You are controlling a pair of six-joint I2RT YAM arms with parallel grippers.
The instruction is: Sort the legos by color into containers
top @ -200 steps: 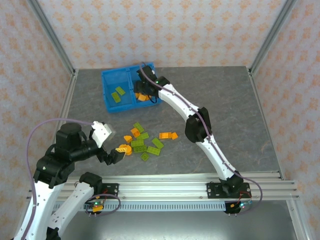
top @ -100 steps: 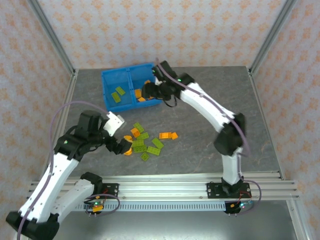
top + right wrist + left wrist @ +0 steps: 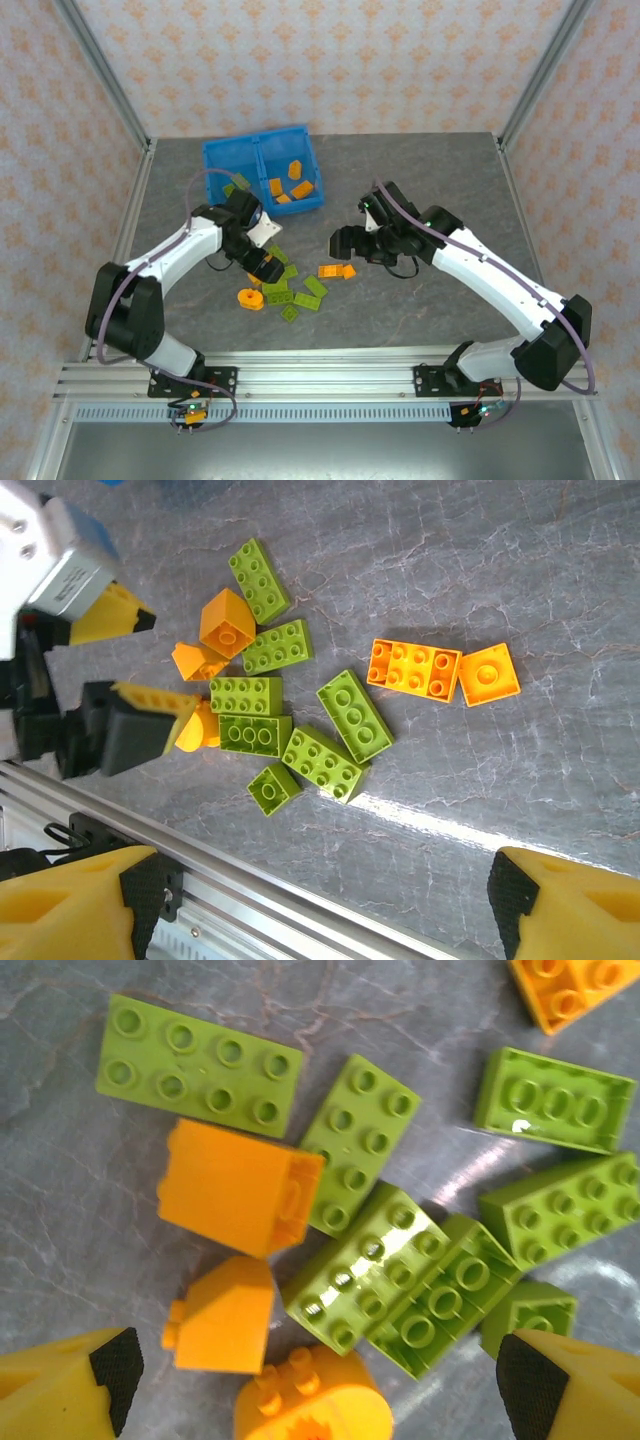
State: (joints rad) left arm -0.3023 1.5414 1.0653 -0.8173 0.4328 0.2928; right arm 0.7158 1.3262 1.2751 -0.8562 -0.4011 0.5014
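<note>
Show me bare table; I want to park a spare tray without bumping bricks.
Widest free patch: far-right table, between the blue bin and the right frame post. Another: between the loose legos, the right arm and the front rail. Crowded: around those legos, under the left claw.

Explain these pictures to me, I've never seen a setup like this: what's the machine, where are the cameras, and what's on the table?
These are two robot arms bolted at the near edge of a grey table. The wide picture comes from a fixed camera above and behind them. The other two come from small cameras on the wrists, each looking past its own yellow fingers. The left gripper hangs wide open over a pile of lime green and orange bricks, holding nothing. The right gripper is open and empty too, near two orange bricks lying a little apart from the pile. At the back sits a blue bin with two compartments; orange bricks lie in the right one. A round orange piece lies at the pile's near edge.
</note>
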